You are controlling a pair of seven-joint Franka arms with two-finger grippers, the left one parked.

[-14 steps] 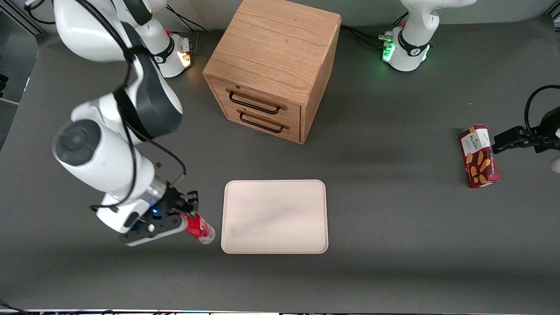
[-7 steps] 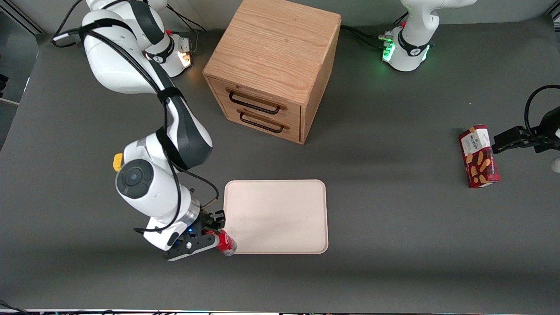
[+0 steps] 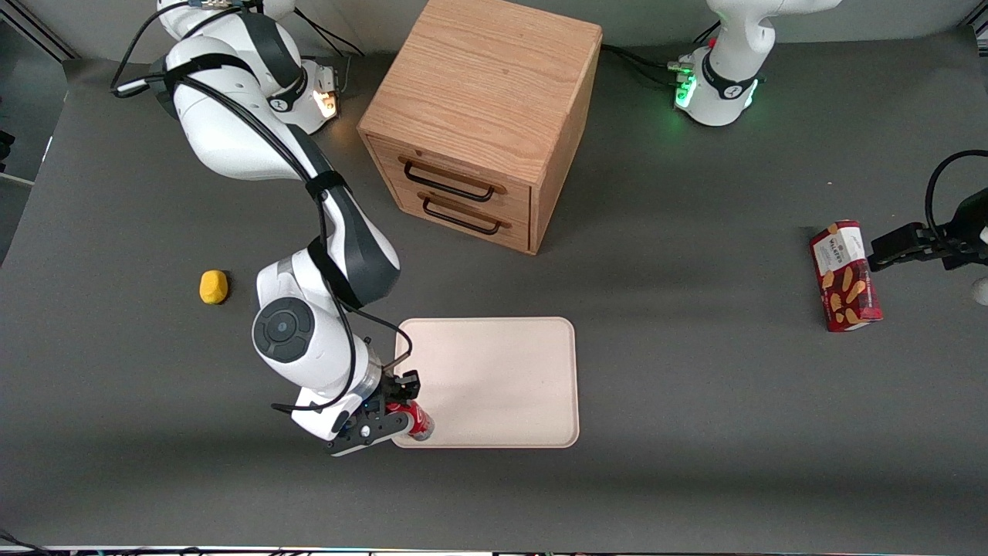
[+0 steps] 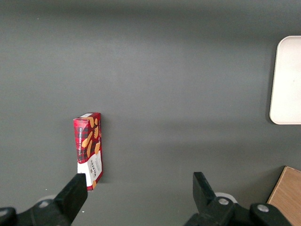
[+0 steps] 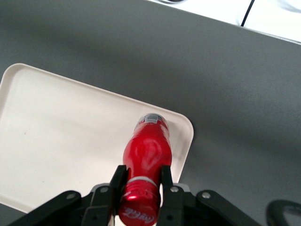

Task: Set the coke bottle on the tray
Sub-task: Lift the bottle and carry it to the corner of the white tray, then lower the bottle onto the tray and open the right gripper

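Gripper: the right arm's gripper (image 3: 396, 415) is clenched on the coke bottle (image 3: 417, 424), its two fingers (image 5: 164, 181) pinching the neck just under the red cap.
Coke bottle: carried in the air, its clear base pointing down over the tray (image 3: 502, 371), at the tray's corner nearest the front camera on the working arm's end.
What has changed: a second ago the gripper held the bottle over bare table, well clear of the tray's short edge; half a second ago the bottle reached that edge; now its base is inside the rim (image 5: 187, 141), seen from the wrist camera.
Also changed: the arm's sweep toward the tray has uncovered a small yellow object (image 3: 214, 286) on the table toward the working arm's end.
Unchanged: the wooden drawer cabinet (image 3: 482, 116) and the red snack box (image 3: 845, 276), both well apart from the tray.
Meaning for the task: the carry looks nearly done; the bottle is over the tray but close to its corner rim, not yet set down.
Next, as a judgement: a little more travel toward the tray's middle, then a lowering and a release.
Risk: let go here, a slim bottle could tip over the low rim.
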